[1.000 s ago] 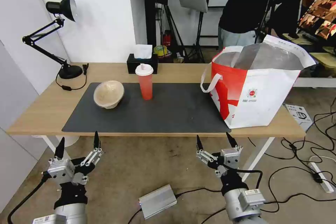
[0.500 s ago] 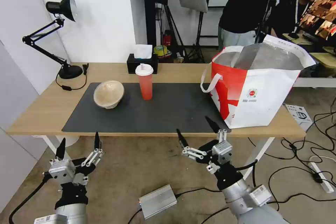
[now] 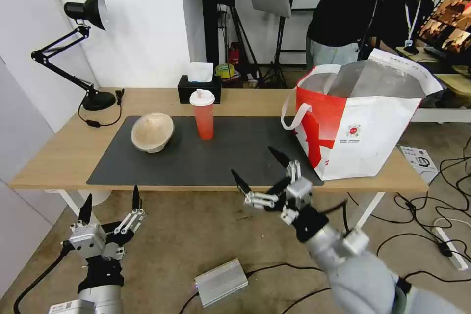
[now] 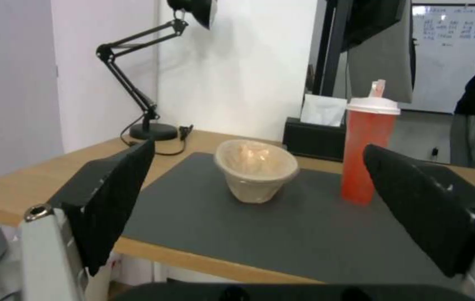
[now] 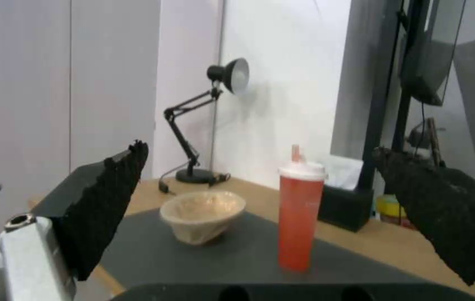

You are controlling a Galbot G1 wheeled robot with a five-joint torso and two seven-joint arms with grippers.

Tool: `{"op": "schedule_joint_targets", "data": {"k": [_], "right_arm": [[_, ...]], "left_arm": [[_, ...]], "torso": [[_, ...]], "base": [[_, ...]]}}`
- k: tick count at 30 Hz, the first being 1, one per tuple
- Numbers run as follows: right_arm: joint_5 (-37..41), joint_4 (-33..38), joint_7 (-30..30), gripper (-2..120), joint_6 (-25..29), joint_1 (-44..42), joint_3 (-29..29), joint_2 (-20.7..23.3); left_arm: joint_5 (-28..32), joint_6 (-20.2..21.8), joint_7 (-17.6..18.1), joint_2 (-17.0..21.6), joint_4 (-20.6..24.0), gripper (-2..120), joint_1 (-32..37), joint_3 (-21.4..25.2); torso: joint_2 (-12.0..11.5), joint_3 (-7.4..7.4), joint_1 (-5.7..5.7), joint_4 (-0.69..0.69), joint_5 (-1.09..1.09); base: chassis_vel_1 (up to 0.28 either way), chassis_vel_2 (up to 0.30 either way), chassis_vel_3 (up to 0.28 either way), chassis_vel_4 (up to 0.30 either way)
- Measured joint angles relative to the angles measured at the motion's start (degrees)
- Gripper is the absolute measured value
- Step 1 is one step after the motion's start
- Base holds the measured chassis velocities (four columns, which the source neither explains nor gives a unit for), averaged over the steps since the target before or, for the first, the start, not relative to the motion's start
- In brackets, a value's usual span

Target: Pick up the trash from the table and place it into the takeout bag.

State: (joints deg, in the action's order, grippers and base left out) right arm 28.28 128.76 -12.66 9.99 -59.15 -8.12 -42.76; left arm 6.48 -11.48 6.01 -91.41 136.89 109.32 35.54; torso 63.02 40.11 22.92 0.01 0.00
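The cup stands upright on the mat, long axis vertical, with the pulp bowl just beside it. Both are found beyond and left of the right gripper, which is raised at the table edge, fingers spread and empty, and is judged nearer. The left gripper is held low, spread. The bag is seen open at the table's right end.

Mat front bare, passable; takeout bag walls right; drink cup mid-mat.
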Motion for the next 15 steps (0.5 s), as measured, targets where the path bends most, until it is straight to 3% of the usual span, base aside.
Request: {"op": "schedule_joint_targets", "data": {"k": [15], "right_arm": [[3.04,-8.26,-0.89,100,-3.06,14.88,-9.89,-5.06]], "left_arm": [[0.06,-0.48,0.14,-0.02,-0.25,100,-0.16,0.43]], "torso": [[0.0,0.0,0.0,-0.02,0.0]], "base": [[0.0,0.0,0.0,0.0]]}}
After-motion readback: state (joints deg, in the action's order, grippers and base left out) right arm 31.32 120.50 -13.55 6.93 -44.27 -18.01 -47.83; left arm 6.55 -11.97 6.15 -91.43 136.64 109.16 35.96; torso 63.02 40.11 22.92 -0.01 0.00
